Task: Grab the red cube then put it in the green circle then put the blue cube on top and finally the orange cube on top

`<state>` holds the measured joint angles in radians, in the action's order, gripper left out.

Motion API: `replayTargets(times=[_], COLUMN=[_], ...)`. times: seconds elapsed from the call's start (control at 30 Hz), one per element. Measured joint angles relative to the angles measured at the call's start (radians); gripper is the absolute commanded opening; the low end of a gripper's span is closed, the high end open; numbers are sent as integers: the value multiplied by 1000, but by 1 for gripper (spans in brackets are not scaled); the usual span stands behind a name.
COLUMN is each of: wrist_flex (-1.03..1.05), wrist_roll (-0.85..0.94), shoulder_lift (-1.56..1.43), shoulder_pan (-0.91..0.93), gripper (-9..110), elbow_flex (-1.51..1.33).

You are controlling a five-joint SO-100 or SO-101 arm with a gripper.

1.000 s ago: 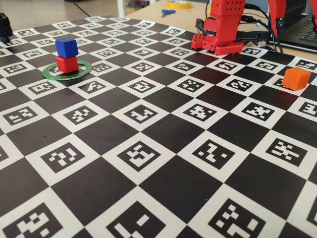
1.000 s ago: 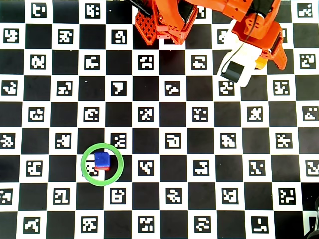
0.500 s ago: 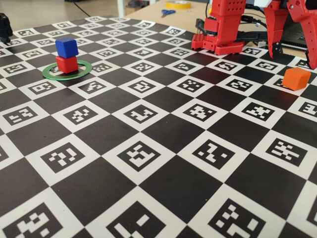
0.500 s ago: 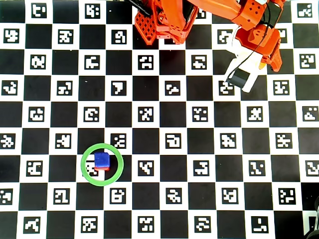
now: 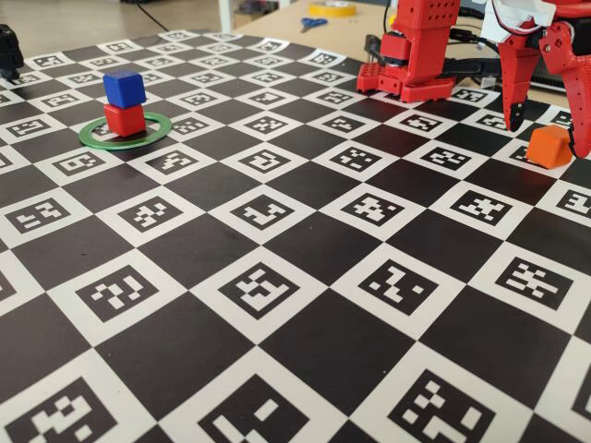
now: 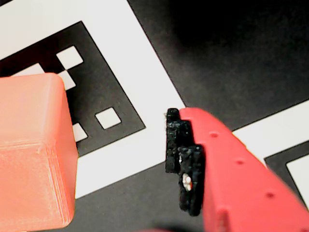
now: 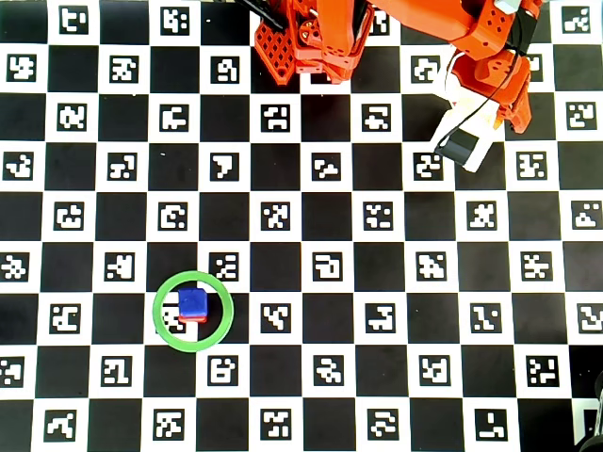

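Wrist view: orange cube (image 6: pixel 34 154), unlabelled.

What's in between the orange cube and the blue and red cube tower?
Nothing. In the fixed view, only bare checkered mat lies between the orange cube and the blue cube.

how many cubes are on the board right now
3: the blue cube sits on the red cube inside the green circle; the orange cube lies at the gripper, hidden in the overhead view.
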<state>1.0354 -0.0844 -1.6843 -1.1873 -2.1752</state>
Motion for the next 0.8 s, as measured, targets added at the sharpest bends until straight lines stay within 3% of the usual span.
replayTargets(times=[0.8], wrist_flex=[-34], wrist_roll=[2], shoulder_lift=[58], shoulder_pan=[-34], gripper=[41], elbow_flex=[34])
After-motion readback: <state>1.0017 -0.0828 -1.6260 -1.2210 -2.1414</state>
